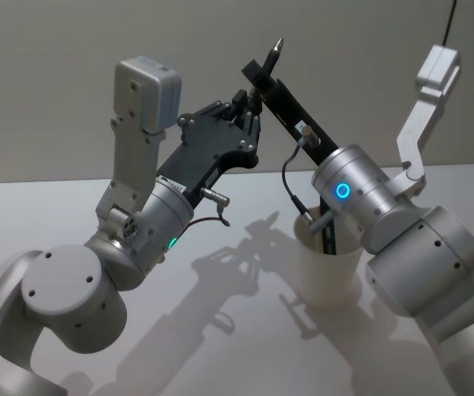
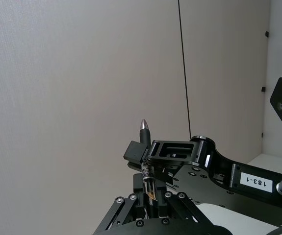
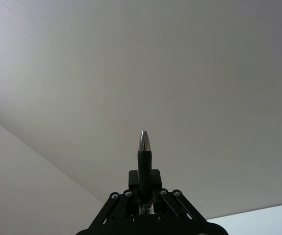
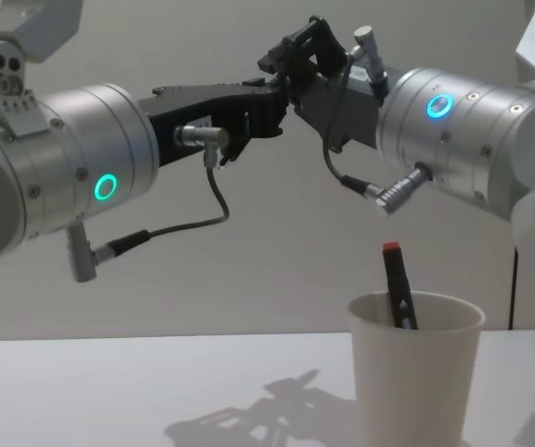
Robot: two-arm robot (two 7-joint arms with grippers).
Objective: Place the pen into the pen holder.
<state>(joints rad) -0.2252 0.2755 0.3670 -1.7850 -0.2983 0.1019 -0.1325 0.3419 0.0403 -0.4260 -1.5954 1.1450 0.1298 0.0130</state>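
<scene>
Two pens: one pen (image 1: 269, 56) held high, pinched by both the left gripper (image 1: 251, 106) and right gripper (image 1: 259, 76). The other pen (image 4: 398, 285) stands in the single pen holder (image 4: 414, 377) – a white cup on the bench (image 4: 109, 391).

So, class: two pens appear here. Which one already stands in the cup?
The red-capped pen, standing in the pen holder. The silver-tipped pen is up between the left gripper and right gripper.
</scene>
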